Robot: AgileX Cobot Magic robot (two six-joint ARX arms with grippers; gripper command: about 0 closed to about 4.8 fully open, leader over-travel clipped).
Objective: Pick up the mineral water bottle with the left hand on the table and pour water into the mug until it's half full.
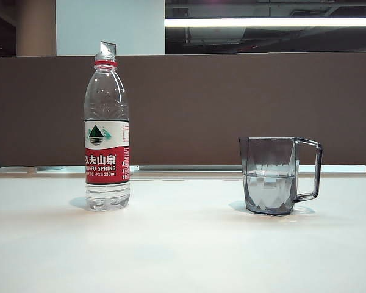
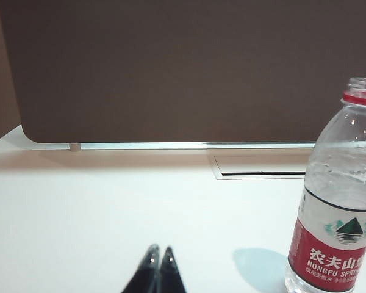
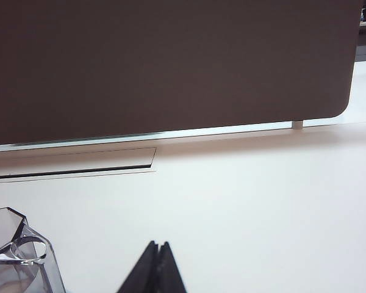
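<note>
The mineral water bottle (image 1: 107,137) stands upright and uncapped on the white table (image 1: 183,244), left of centre, with a little water at its bottom. It also shows in the left wrist view as the bottle (image 2: 338,201), off to one side of my left gripper (image 2: 159,250), which is shut, holds nothing and is apart from it. The smoky-grey mug (image 1: 274,175) stands to the right, about half full of water, handle pointing right. In the right wrist view the mug (image 3: 21,262) shows at the frame's corner, beside my shut, empty right gripper (image 3: 158,245). Neither arm appears in the exterior view.
A brown partition panel (image 1: 232,104) runs along the table's far edge. A cable slot (image 2: 262,174) lies in the tabletop near the panel, also seen as the slot (image 3: 73,171) in the right wrist view.
</note>
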